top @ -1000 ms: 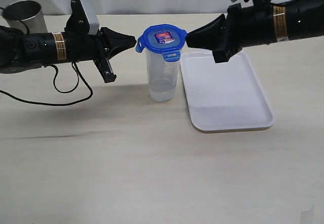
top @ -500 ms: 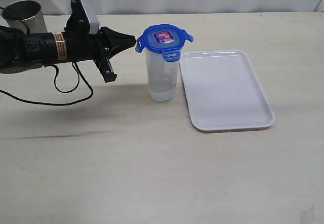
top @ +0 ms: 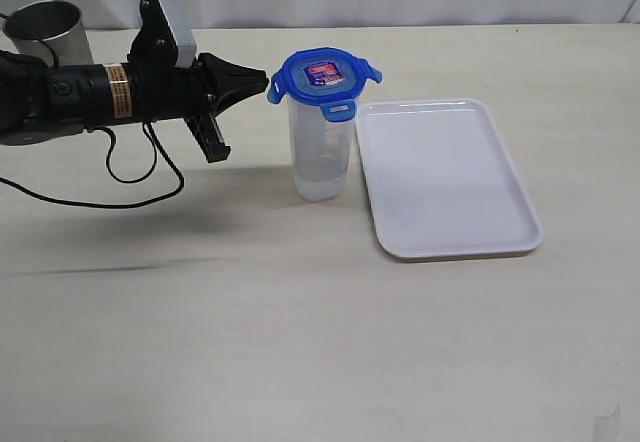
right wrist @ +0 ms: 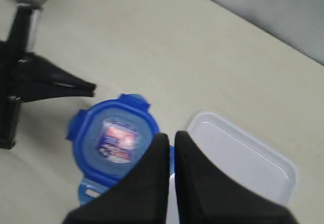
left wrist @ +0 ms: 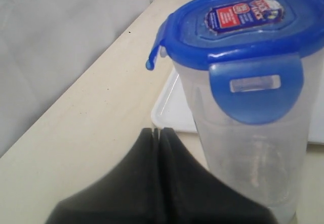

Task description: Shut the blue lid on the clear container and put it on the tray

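Plainly, the lid [top: 325, 80] sat on the container [top: 320, 157] with its front tab folded down and its side tabs flaring out, so we judged it only partly latched. The container stood on the table [top: 300, 342], just ahead of the closed, empty tips of the left pincer [top: 262, 85] and beneath the right pincer [right wrist: 169, 135], which was also closed and empty. The tray [top: 450, 177] lay just beyond the container, not yet under it.

We feared that a sideways push high on a tab would topple so tall and narrow a container, and that lifting by the lid would pull it free.

The lid was glossy blue plastic, rounded, with a sticker. The container was smooth, translucent and slightly tapered. The tray was flat, white and low-rimmed.
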